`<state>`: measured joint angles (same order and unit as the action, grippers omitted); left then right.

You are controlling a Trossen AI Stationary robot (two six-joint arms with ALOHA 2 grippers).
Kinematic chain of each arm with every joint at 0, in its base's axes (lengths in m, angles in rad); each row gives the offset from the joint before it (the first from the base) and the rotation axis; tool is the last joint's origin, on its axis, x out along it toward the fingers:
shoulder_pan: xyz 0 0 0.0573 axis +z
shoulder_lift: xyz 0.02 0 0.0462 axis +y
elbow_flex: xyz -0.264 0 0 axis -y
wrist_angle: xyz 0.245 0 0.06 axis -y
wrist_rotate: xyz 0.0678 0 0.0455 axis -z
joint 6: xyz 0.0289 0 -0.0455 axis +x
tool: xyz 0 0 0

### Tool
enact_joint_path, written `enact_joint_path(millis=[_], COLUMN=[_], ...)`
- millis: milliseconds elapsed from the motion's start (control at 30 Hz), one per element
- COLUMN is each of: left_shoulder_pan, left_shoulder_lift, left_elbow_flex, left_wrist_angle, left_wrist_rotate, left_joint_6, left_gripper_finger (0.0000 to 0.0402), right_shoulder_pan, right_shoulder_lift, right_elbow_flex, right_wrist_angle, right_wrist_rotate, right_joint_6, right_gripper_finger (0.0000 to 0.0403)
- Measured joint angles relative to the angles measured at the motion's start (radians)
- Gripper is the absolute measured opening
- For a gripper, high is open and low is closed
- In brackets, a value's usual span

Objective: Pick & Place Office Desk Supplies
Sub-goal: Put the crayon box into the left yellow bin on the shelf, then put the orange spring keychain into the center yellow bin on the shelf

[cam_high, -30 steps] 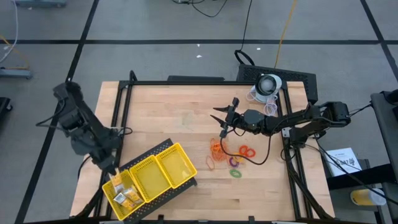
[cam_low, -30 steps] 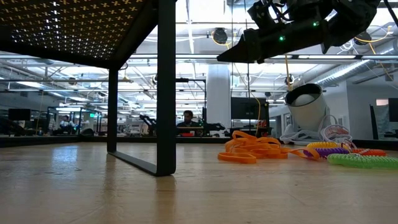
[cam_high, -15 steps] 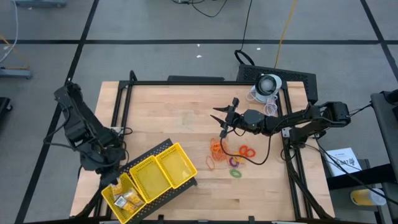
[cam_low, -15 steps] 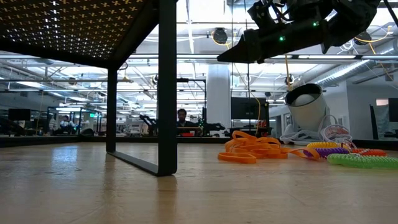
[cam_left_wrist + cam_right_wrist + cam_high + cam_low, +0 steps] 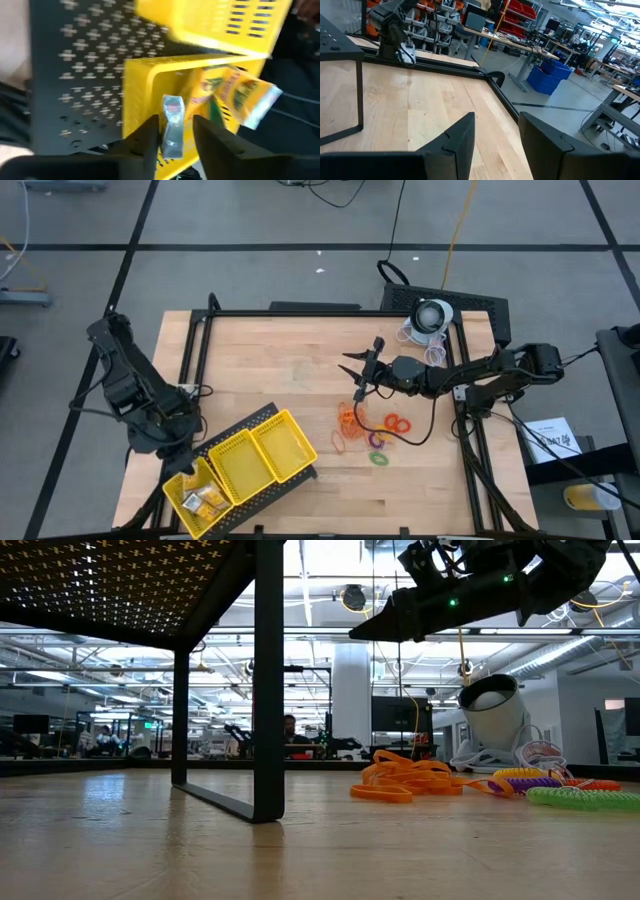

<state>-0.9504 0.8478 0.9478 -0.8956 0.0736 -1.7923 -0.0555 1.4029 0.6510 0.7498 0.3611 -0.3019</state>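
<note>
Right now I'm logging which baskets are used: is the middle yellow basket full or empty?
Empty. From above, the middle basket shows only bare yellow floor, while small packets lie in the end basket.

**Count on the table**

Three yellow baskets. One cluster of small yellow-gold packets [image 5: 203, 499] in the end basket; their number cannot be told. One tangle of orange rubber bands [image 5: 348, 420]. Coiled rings: two red-orange [image 5: 398, 423], one yellow, one purple [image 5: 377, 441], one green [image 5: 379, 458]. Two arms.
</note>
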Motion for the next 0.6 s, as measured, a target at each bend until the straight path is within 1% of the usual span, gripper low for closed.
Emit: enact_joint_path(millis=[67,167,267,367,467,533,600], left_shoulder_pan=[0.000,0.000,0.000,0.000,0.000,0.000,0.001], left_shoulder_lift=[0.000,-0.001,-0.004,-0.013,-0.029,-0.041,-0.061], left_elbow_flex=[0.000,0.000,0.000,0.000,0.000,-0.001,-0.001], left_wrist_angle=[0.033,0.088,0.129,0.142,0.143,0.143,0.143], left_wrist_rotate=[-0.003,-0.035,-0.047,-0.046,-0.055,-0.080,-0.131], left_joint_6=[0.020,0.051,0.063,0.059,0.060,0.079,0.121], left_gripper_finger=[0.0150,0.0183,0.0204,0.0214,0.0215,0.0216,0.0216], right_shoulder_pan=[0.000,0.000,0.000,0.000,0.000,0.000,0.000], right_shoulder_lift=[0.000,0.000,0.000,0.000,0.000,0.000,0.000], right_elbow_flex=[0.000,0.000,0.000,0.000,0.000,0.000,0.000], right_wrist_angle=[0.000,-0.001,-0.003,-0.004,-0.007,-0.009,-0.017], right_wrist_rotate=[0.000,0.000,0.000,0.000,0.000,0.000,0.000], right_joint_6=[0.001,0.001,0.001,0.001,0.001,0.002,0.002], right_gripper_finger=[0.0142,0.0142,0.0142,0.0142,0.0142,0.0142,0.0142])
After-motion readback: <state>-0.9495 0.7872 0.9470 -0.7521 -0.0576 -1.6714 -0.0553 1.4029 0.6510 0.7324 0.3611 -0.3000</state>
